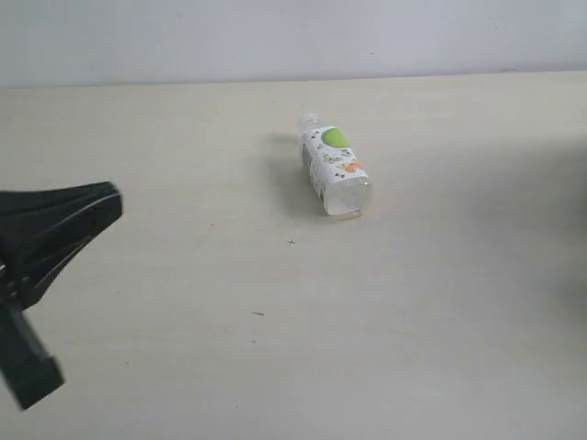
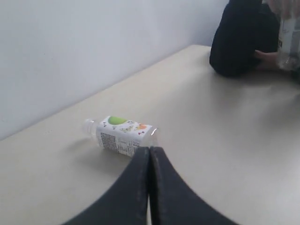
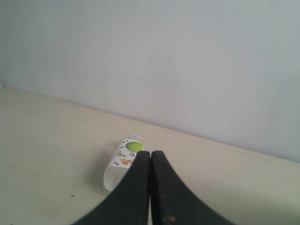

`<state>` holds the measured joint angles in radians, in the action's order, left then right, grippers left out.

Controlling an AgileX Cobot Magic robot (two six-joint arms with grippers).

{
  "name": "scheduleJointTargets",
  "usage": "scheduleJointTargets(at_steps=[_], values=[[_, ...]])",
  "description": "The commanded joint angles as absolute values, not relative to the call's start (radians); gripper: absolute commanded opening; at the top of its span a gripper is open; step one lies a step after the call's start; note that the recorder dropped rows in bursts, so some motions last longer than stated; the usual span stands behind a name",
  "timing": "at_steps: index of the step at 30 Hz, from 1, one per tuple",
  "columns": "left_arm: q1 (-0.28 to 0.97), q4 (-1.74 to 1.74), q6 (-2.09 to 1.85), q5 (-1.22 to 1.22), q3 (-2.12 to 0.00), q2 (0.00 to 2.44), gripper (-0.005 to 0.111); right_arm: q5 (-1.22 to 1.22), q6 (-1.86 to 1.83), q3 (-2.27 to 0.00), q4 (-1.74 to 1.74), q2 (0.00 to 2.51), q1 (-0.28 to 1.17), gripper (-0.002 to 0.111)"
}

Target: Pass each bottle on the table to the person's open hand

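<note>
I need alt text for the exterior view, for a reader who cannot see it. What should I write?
A small clear bottle with a white label and green fruit print lies on its side near the middle of a pale beige table, its cap toward the far wall. The black left gripper, jaws closed together, shows at the left edge, apart from the bottle.

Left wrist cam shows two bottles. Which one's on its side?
The green-fruit bottle, lying flat on the table. The other bottle, clear, looks upright at the frame edge beside the person's dark sleeve.
</note>
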<state>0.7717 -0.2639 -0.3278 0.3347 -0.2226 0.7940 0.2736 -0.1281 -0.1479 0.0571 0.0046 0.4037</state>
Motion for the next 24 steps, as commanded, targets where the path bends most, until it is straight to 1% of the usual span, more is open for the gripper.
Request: scheduleJointTargets(at_steps=[1, 5, 7, 10, 14, 19, 21, 24], values=[[0.769, -0.280, -0.260, 0.397, -0.083, 0.599, 0.000, 0.268, -0.130, -0.144, 0.060, 0.000, 0.407, 0.000], [0.769, -0.280, -0.190, 0.418, -0.001, 0.442, 0.000, 0.268, -0.130, -0.144, 0.060, 0.000, 0.407, 0.000], [0.769, -0.277, -0.173, 0.424, 0.000, 0.372, 0.000, 0.268, -0.130, -0.144, 0.060, 0.000, 0.407, 0.000], [0.769, -0.245, -0.171, 0.378, 0.000, 0.262, 0.000, 0.268, -0.130, -0.144, 0.060, 0.000, 0.407, 0.000], [0.769, -0.119, -0.130, 0.334, 0.000, 0.130, 0.000, 0.268, -0.130, -0.144, 0.060, 0.000, 0.407, 0.000], [0.767, -0.119, -0.127, 0.250, 0.000, 0.030, 0.000, 0.268, -0.130, -0.144, 0.060, 0.000, 0.407, 0.000], [0.767, -0.138, -0.127, 0.157, 0.000, 0.022, 0.000, 0.268, -0.130, -0.144, 0.060, 0.000, 0.407, 0.000], [0.767, -0.228, -0.126, -0.080, 0.000, 0.022, 0.000, 0.268, -0.130, -0.144, 0.060, 0.000, 0.407, 0.000]])
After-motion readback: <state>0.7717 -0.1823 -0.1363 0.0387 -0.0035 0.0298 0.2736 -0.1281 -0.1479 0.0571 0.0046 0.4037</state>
